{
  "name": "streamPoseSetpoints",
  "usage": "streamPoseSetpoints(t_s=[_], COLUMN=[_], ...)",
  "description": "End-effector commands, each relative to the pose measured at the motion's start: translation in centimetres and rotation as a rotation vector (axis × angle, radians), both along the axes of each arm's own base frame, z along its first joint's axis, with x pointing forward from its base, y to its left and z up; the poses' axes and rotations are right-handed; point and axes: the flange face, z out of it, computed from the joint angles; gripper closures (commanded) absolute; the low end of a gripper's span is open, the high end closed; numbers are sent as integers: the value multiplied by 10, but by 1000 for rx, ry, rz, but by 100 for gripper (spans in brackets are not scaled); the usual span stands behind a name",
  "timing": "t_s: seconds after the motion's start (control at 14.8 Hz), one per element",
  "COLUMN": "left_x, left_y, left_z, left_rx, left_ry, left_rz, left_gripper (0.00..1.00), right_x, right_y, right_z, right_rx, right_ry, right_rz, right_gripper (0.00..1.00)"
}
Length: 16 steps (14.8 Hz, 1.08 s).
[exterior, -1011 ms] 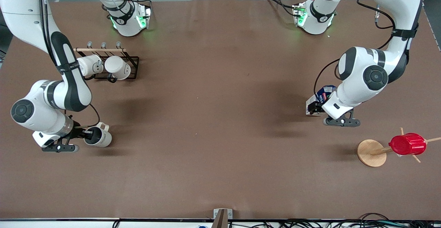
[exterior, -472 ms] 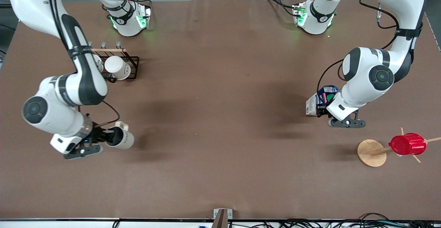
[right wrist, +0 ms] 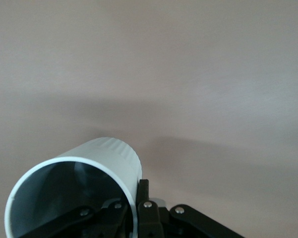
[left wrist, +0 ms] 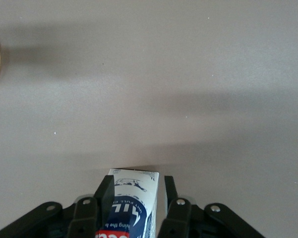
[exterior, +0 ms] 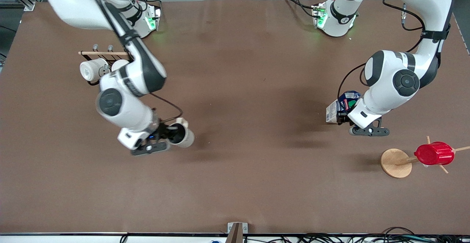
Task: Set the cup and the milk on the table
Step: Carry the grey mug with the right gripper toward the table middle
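The cup [exterior: 181, 134] hangs over the table [exterior: 242, 184] toward the right arm's end, milk [exterior: 339, 107] toward the left arm's.

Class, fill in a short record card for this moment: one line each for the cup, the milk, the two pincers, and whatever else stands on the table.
cup: upright, held by its rim above the table
milk: gripped by its sides, toward the left arm's end
right pincer: shut on the cup's rim, over the table's middle
left pincer: shut on the milk
other items: rack with white mugs; red cup on a wooden stand
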Motion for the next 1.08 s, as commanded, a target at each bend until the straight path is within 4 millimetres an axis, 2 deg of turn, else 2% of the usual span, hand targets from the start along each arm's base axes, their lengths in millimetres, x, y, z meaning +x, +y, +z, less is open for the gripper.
streamPoseSetpoints(t_s=[0.0,0.07,0.2,0.34,0.61,1.01], left_x=[-2,-1,-2,-2,-3,-5], left_y=[0,0,0,0,3,16], left_z=[5,6,6,6,6,12], left_rx=[12,12,13,13,15,20], left_ry=[-14,-16,-16,-14,-11,-9], left_rz=[0,-2,-1,-1,4,20], left_gripper=[52,52,52,52,51,51], right_x=[-17,-28,-46,-58,-73,-81], right_y=[80,103,135,154,169,172], right_z=[-18,-28,-44,-58,-64,-76], right_rx=[-27,-41,-38,-39,-52,-74], right_ry=[-17,-21,-54,-67,-68,-64], right_rz=[-44,-50,-47,-26,11,33], right_gripper=[100,100,100,99,98,91])
